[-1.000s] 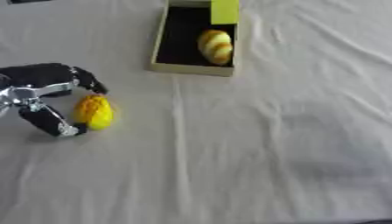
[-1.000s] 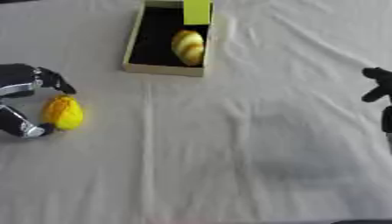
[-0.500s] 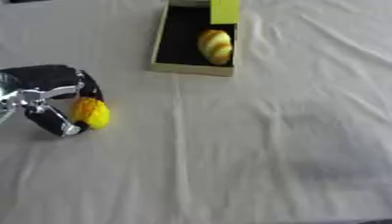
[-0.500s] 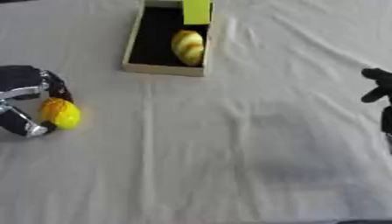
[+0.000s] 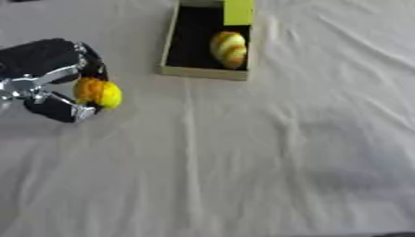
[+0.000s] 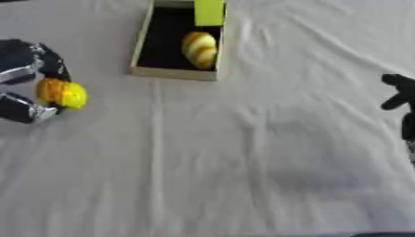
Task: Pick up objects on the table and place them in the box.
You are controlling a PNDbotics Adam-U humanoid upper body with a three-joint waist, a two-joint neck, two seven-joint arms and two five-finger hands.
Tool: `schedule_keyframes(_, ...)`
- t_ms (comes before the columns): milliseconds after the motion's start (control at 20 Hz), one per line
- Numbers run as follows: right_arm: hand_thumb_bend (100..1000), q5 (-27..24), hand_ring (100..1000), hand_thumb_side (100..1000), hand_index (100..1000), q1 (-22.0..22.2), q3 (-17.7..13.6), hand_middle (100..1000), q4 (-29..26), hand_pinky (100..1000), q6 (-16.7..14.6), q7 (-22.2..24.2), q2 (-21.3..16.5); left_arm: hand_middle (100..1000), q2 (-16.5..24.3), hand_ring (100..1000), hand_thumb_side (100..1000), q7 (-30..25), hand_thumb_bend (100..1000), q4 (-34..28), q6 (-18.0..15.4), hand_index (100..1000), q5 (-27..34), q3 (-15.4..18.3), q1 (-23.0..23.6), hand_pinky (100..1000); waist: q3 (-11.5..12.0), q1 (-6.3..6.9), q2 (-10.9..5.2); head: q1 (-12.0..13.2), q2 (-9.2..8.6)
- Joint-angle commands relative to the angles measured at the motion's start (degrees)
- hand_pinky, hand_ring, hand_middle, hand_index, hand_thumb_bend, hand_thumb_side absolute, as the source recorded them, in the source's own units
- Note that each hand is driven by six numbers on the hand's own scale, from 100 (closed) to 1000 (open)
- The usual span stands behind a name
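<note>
Left hand [image 5: 50, 81] now has its fingers curled round the small yellow-orange rounded object [image 5: 98, 92], lifting it off the white cloth [image 5: 267, 157]; next stop, the open black-lined cardboard box [image 5: 204, 73].

Bare cloth [image 5: 267, 152] — box [image 5: 173, 46] far-side

Closed further round the yellow-orange object [image 5: 98, 92] since a second ago: left hand [image 5: 45, 78] fingers and thumb now curled on both sides of it, where before it sat just beside the fingertips. Object possibly lifted slightly off the white cloth [image 5: 243, 157], hard to confirm from above. Carried a little toward the box [image 5: 172, 51].
</note>
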Motion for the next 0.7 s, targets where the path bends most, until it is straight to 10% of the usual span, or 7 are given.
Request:
schedule_keyframes(50, 100, -0.20, 863, 470, 767, 0.29, -0.52, 538, -1.07, 1000, -0.55, -0.28, -1.56, 456, 0.94, 539, 100, 0.40, 138, -2.14, -0.34, 551, 0.30, 1.94, -3.58, 607, 0.18, -0.08, -1.56, -0.27, 0.27)
schedule_keyframes(700, 100, -3.63, 862, 470, 769, -1.92, 0.67, 542, -1.07, 1000, -3.10, 0.57, -5.74, 470, -25.43, 547, 175, 0.38, 100, 28.95, -10.74, 583, -0.20, 3.88, -26.47, 614, -0.70, -0.19, -1.69, 0.58, -0.32)
